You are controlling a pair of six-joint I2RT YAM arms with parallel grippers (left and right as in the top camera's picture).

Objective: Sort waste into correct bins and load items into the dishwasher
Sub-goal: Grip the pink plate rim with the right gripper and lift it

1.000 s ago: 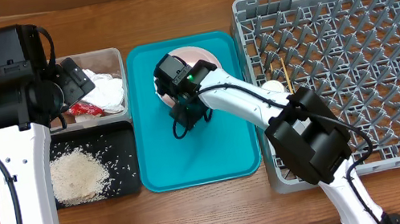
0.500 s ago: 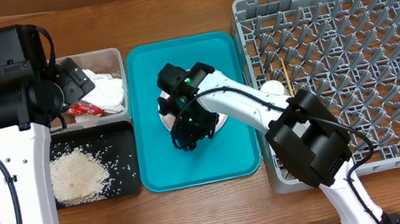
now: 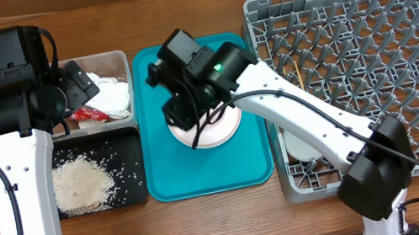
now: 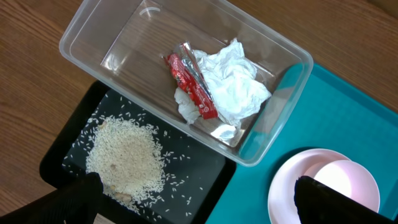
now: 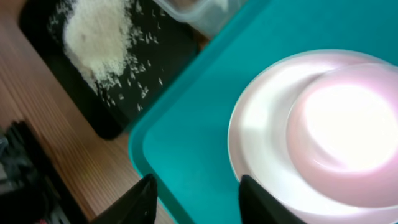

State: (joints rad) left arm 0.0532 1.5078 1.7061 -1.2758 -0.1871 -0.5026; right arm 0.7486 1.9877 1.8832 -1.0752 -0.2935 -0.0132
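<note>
A round pale pink plate [image 5: 258, 134] lies on the flat teal tray [image 3: 243, 163] in the middle of the wooden surface [image 3: 210, 220], with a whitish round bowl [image 5: 348, 118] on it. The right arm's fingers [image 5: 144, 199] hang just left of the plate, moderately spread and empty. At far left, the left arm's fingers [image 4: 78, 199] hover wide apart and empty over the clear rectangular plastic tub [image 4: 124, 50], which holds crumpled white tissue [image 4: 233, 78] and a red wrapper [image 4: 193, 84]. Loose white rice [image 4: 127, 158] lies in the black tray [image 4: 199, 177] nearer. The grey dish rack [image 3: 371, 65] stands right.
</note>
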